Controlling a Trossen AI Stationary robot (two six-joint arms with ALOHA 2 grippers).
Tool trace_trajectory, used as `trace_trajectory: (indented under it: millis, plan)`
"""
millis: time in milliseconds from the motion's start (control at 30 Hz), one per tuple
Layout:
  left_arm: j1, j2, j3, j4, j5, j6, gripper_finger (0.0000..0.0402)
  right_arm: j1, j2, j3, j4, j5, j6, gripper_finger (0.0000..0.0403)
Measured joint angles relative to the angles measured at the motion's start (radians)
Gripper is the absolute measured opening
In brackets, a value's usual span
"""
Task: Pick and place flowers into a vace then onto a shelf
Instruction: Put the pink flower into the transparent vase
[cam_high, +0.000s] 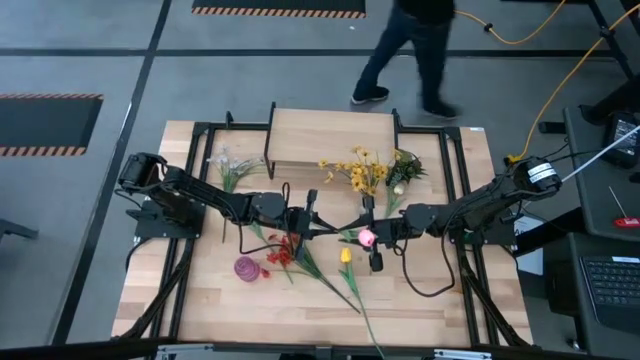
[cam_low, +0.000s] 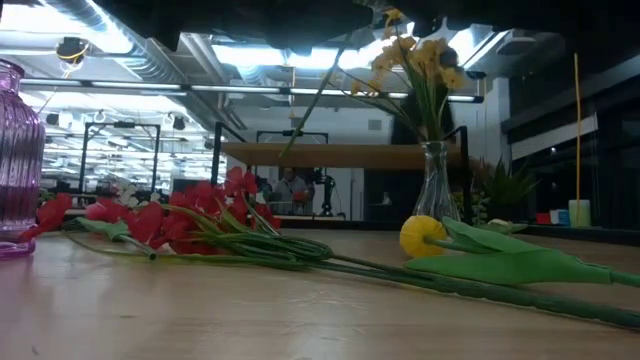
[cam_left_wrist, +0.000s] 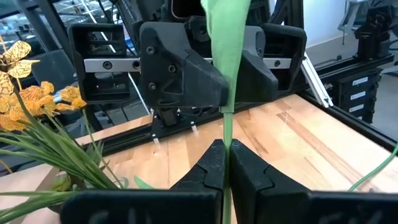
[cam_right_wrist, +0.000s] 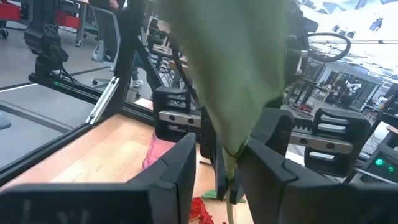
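I see the pink tulip (cam_high: 366, 238) held up over mid-tabletop between the two arms, its stalk running left toward the left hand (cam_high: 312, 222). Left wrist view: the left hand's fingers (cam_left_wrist: 211, 168) are pressed together on the green stalk (cam_left_wrist: 226, 93). Right hand (cam_high: 383, 233) sits just beside the bloom; in its wrist view the fingers (cam_right_wrist: 180, 168) stand spread with the stalk and a pale green leaf (cam_right_wrist: 236, 74) between them (whether they touch it, I cannot tell).

Lying on the tabletop (cam_high: 440, 300) below: red berry spray (cam_high: 280, 253), yellow tulip (cam_high: 346, 256) with its long stalk, and a purple vase (cam_high: 246, 268) near the sprays. A clear vase of yellow blossoms (cam_high: 362, 170) stands near the shelf (cam_high: 330, 135), with white blossoms (cam_high: 228, 165) off to the left of the shelf. A person (cam_high: 410, 50) is walking on the floor beyond the tabletop.
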Motion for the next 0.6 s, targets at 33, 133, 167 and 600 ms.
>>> trace_trajectory:
  millis: [33,133,167,600]
  plan:
    - [0.001,0.000,0.000,0.001,0.000,0.001,0.0004,0.000,0.000,0.000,0.004,0.000,0.000,0.0103]
    - [0.006,0.000,0.000,0.000,0.000,0.023,0.0004,0.000,0.000,0.000,0.016,0.004,0.000,0.0064]
    - [0.007,0.000,0.000,0.000,0.001,0.026,0.0004,-0.001,0.000,0.000,0.019,0.005,-0.001,0.0047]
    - [0.006,0.000,0.000,-0.027,0.020,0.023,0.0056,0.001,-0.001,0.000,0.021,0.031,0.034,0.0006]
